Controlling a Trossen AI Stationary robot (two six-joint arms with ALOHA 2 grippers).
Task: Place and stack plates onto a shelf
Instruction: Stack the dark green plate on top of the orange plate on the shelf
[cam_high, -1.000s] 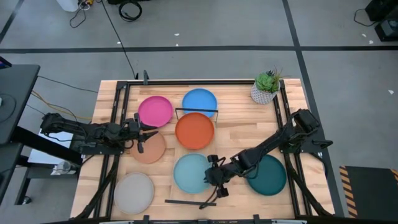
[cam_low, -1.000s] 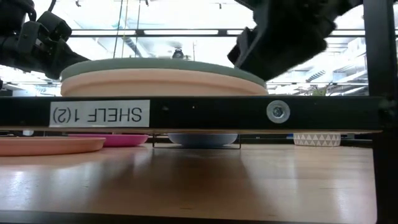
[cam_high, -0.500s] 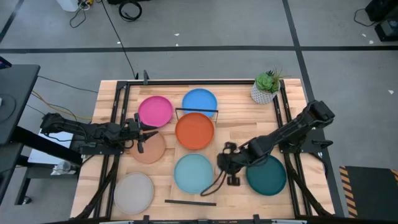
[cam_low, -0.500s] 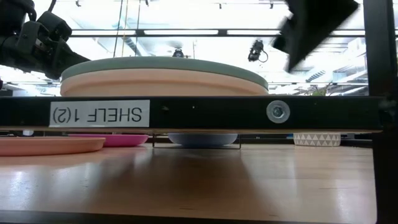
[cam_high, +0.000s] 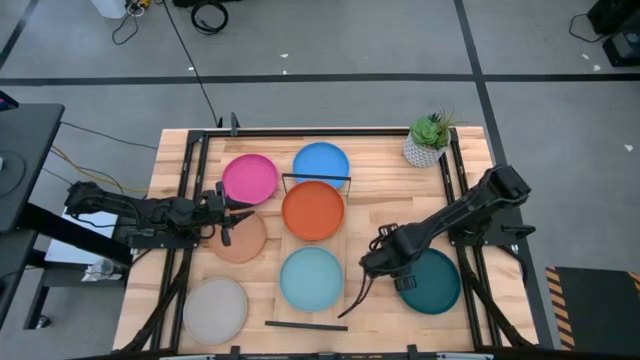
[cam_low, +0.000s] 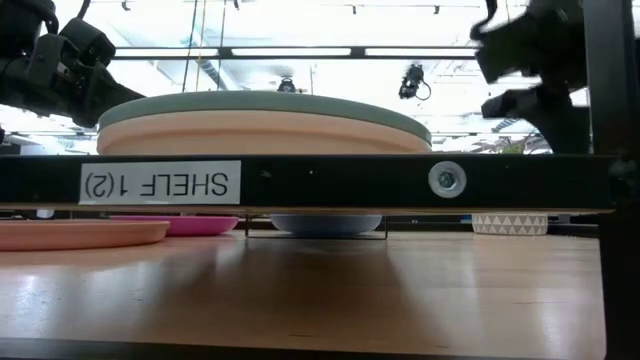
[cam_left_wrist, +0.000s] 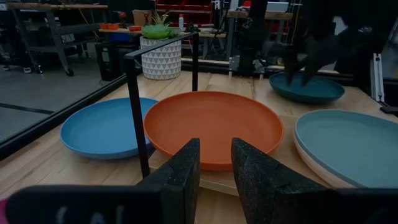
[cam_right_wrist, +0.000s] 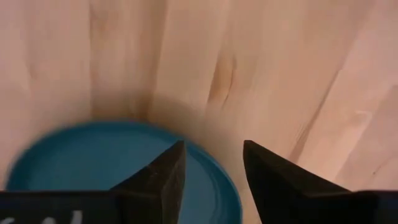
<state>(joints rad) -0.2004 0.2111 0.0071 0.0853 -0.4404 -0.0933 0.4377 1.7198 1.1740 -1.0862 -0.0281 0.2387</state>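
The shelf (cam_high: 314, 245) runs from far to near in the table's middle, with a black wire frame (cam_high: 316, 179) at its far end. On it lie the orange plate (cam_high: 313, 210) and the light blue plate (cam_high: 311, 277), which sits on a cream plate (cam_low: 260, 133). Pink (cam_high: 248, 178), blue (cam_high: 321, 163), tan (cam_high: 243, 243), grey (cam_high: 215, 309) and dark teal (cam_high: 432, 282) plates lie on the tabletop. My right gripper (cam_right_wrist: 211, 147) hangs open, pointing down over the teal plate's left rim (cam_right_wrist: 221, 180). My left gripper (cam_left_wrist: 214, 152) waits open over the tan plate's far rim.
A white plant pot (cam_high: 425, 146) stands at the far right corner. Black frame rails (cam_high: 195, 190) run along the table's left and right sides. Bare wood lies between the shelf and the teal plate (cam_high: 365, 225).
My right gripper has left the light blue plate's near right rim and gone toward the table's right edge, now standing over the teal plate's left rim. The light blue plate stays on the stack.
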